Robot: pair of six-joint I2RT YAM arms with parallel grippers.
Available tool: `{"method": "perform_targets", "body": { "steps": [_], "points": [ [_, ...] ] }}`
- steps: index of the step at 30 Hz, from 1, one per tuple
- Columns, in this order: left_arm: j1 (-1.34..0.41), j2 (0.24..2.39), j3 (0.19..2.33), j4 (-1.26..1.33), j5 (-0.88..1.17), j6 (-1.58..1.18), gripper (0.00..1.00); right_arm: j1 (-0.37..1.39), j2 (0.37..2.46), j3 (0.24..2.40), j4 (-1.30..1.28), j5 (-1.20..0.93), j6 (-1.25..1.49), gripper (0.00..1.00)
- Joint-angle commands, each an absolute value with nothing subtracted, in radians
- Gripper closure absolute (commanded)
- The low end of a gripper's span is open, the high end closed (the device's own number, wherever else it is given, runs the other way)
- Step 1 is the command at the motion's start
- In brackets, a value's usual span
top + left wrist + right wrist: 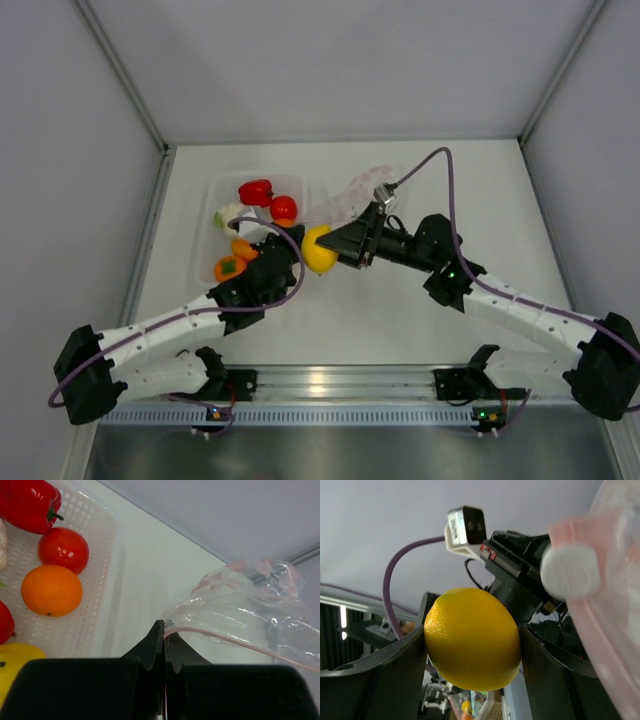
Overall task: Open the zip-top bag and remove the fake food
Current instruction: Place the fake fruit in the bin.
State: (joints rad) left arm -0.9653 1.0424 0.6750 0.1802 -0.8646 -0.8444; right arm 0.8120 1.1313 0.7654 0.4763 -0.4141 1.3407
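Now your right tool (472, 630) clamps a yellow lemon (470, 650), while your left tool (164, 629) pinches the zip-top bag (240, 612).
The pink strip (225, 638) runs rightward from the left tool's tips, and the crinkled pouch spreads just beyond them.

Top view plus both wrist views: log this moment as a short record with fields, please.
left pincer: shut on the pink strip at the bag's mouth
right pincer: shut on a lemon, outside the bag
bag: crumpled, beside the tray
tray: holds pepper, tomato, orange and more
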Motion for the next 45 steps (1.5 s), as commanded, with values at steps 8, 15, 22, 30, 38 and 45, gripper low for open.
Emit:
{"method": "perform_targets", "body": {
  "steps": [8, 15, 22, 30, 38, 45],
  "points": [
    [-0.936, 1.019, 0.686, 0.324, -0.756, -0.764, 1.0, 0.799, 1.035, 0.793, 0.336, -0.664, 1.117, 1.0],
    [-0.936, 1.071, 0.774, 0.319, -0.772, -0.716, 1.0, 0.842, 1.028, 0.868, 0.127, -0.726, 0.842, 1.0],
    [-0.888, 1.138, 0.816, 0.316, -0.621, -0.699, 1.0, 0.836, 0.942, 0.959, -0.074, -0.568, 0.673, 1.0],
    [-0.89, 1.12, 0.68, 0.314, -0.601, -0.847, 1.0, 0.737, 0.923, 1.158, -0.267, -0.328, 0.578, 1.0],
    [-0.916, 1.082, 0.614, 0.313, -0.474, -0.879, 1.0, 0.627, 1.078, 1.386, -0.339, -0.178, 0.492, 1.0],
    [-1.003, 0.957, 0.483, 0.313, -0.517, -0.877, 1.0, 0.618, 1.388, 1.555, -0.296, -0.227, 0.474, 1.0]
  ]
}}
